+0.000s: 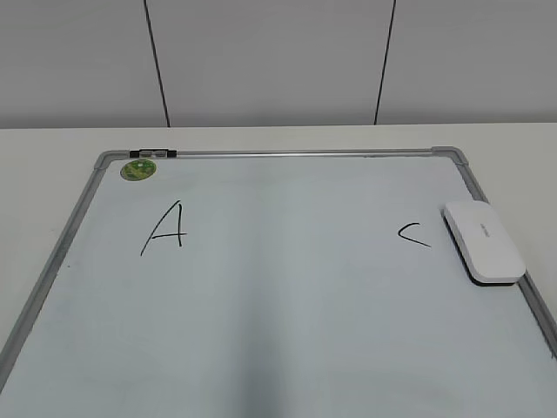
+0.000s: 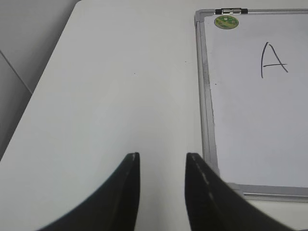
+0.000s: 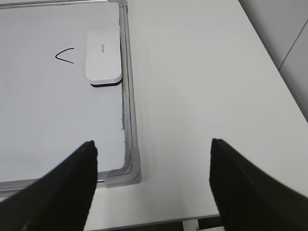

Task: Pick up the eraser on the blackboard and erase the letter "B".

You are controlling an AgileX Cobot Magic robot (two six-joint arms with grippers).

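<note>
**Ana:** The whiteboard (image 1: pixel 261 331) lies flat on the desk (image 1: pixel 278 139), and between the "A" (image 1: pixel 165 228) at about ten o'clock and the "C" (image 1: pixel 415 234) at three there's only bare surface. No letter "B" shows in any view.

**Ben:** So the middle letter looks already wiped, at least judging by that empty gap. And the eraser (image 1: pixel 484 240)?

**Ana:** Resting on the board at three o'clock, just beside the "C" and against the right frame, dark underside down. Nothing is touching it. The right wrist view has it at eleven o'clock, well ahead of the right hand (image 3: pixel 153 149).

**Ben:** That right hand is spread wide, nothing between its fingers. It hangs over the near right corner of the frame, half over board, half over desk.

**Ana:** Makes sense as a spot: it's the arm nearest the eraser, and the wide spread would suit that broad white block.

**Ben:** The left hand (image 2: pixel 162 161)?

**Ana:** Released too, though with a narrower gap, empty, over bare desk just outside the board's left frame. The green sticker (image 2: pixel 226 21) sits at its one o'clock, near the top corner.

**Ben:** Parked off the board, presumably so it stays out of the way.

**Ana:** Neither arm appears in the exterior view, so both are held back toward six o'clock.
</note>
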